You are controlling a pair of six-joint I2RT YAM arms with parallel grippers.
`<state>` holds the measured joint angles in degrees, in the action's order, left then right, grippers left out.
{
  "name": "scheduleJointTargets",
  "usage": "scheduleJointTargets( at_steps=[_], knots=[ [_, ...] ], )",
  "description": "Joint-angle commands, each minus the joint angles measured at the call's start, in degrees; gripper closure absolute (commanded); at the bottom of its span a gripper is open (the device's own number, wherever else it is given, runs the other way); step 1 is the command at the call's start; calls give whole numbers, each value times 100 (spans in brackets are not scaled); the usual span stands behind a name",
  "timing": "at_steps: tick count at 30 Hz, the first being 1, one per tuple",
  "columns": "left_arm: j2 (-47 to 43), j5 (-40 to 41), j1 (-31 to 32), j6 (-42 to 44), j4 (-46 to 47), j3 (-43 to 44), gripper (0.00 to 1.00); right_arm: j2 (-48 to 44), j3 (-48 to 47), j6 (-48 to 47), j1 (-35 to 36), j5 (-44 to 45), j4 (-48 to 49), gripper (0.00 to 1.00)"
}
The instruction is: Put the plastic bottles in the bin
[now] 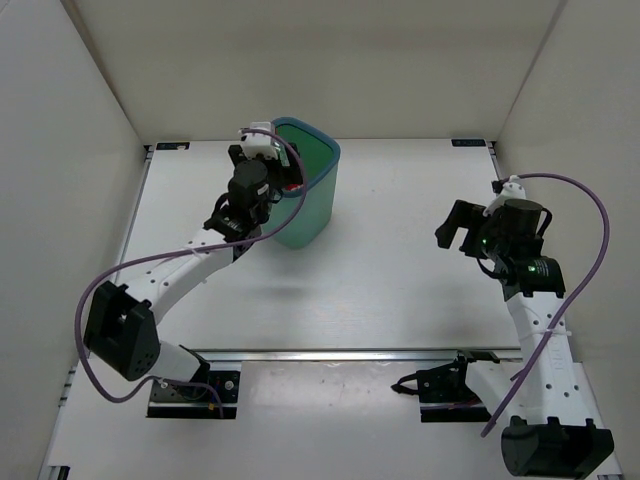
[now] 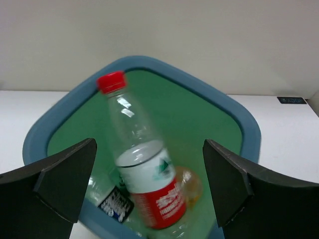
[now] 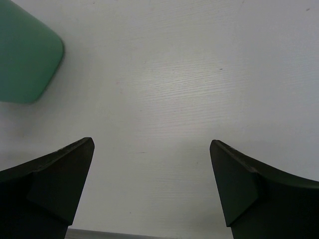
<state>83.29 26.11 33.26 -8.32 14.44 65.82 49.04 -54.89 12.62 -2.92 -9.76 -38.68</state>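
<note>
Left wrist: I'm seeing the left gripper (image 2: 149,147) holding its jaws wide above the bin (image 2: 249,129), likely for the drop. The red-capped bottle (image 2: 144,174) is sitting below and between them, inside the bin, ungripped.
Right wrist: the right gripper (image 3: 152,149) is idling wide over the table (image 3: 174,74), gripping nothing.
Top: it's hanging well apart from the bin.

Soft, even white light fills all three views, with no hard glare. From overhead, a faint shadow lies on the table (image 1: 400,280) at 6 o'clock of the bin (image 1: 312,215). In the left wrist view the red-capped bottle (image 2: 144,169) is smeared at its lower end, with small highlights near its shoulder. The dark fingers (image 2: 60,189) at 7 and 5 o'clock are soft.
</note>
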Motion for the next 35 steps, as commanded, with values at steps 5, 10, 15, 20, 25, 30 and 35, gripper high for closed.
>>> scheduleJointTargets(
  at_steps=[5,10,15,20,25,30,35],
  knots=[
    [-595,52,208,-311,139,-220,1,-96,-92,153,81,71,62,1],
    [-743,-8,244,-432,-543,-27,1,-96,-144,179,169,158,-25,1],
    [-1147,-976,-319,-1390,-3457,1037,1,158,-443,214,125,815,-535,1],
    [-2690,-621,-1185,-2401,-6187,154,1,273,-347,74,-489,967,-755,1],
    [-4328,-1047,-2157,-2762,-7524,-1158,2,458,-215,-49,-807,801,-739,1],
    [-4129,-749,-1393,-3308,-7903,-1169,2,677,-118,-6,-570,932,-720,1],
    [-4118,-958,-1769,-3124,-7781,-1080,1,660,13,3,-692,564,-562,1]
  ],
)
